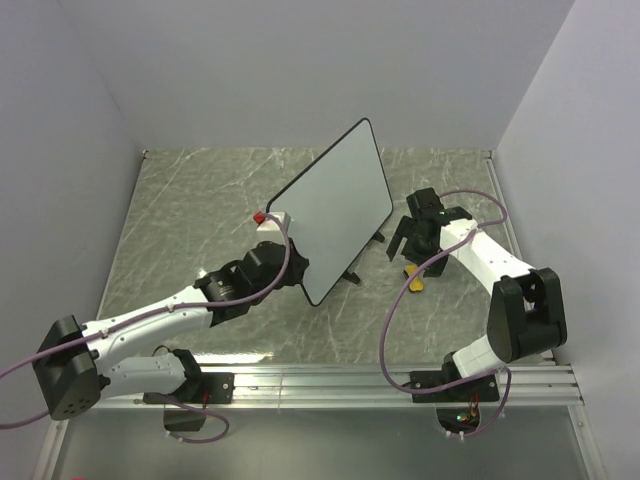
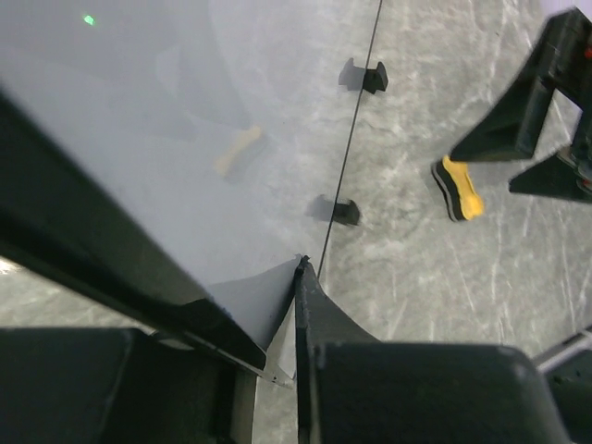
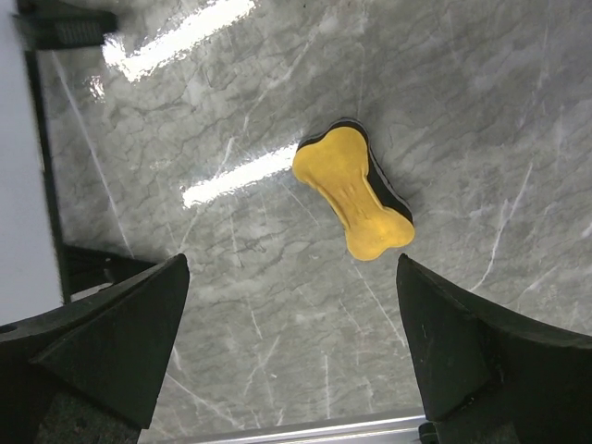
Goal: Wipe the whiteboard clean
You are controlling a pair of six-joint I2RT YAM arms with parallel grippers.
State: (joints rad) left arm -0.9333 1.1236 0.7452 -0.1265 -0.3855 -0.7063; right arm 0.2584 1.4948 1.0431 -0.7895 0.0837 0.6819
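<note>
Large white, black-rimmed rectangular whiteboard (image 1: 335, 205) stands on edge mid grey marble tabletop (image 1: 190, 220). L hand (image 1: 288, 258) is nearly closed, pinching board's near edge. R hand (image 3: 291, 268) is wide open, empty, above yellow bone-shaped eraser (image 3: 356, 194) lying beside board.

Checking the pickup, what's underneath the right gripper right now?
The yellow eraser lies on the table below the open right gripper; its underside is hidden.

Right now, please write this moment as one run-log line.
left hand: shut on board edge | right hand: open, above eraser | eraser: lying on table, not held
</note>
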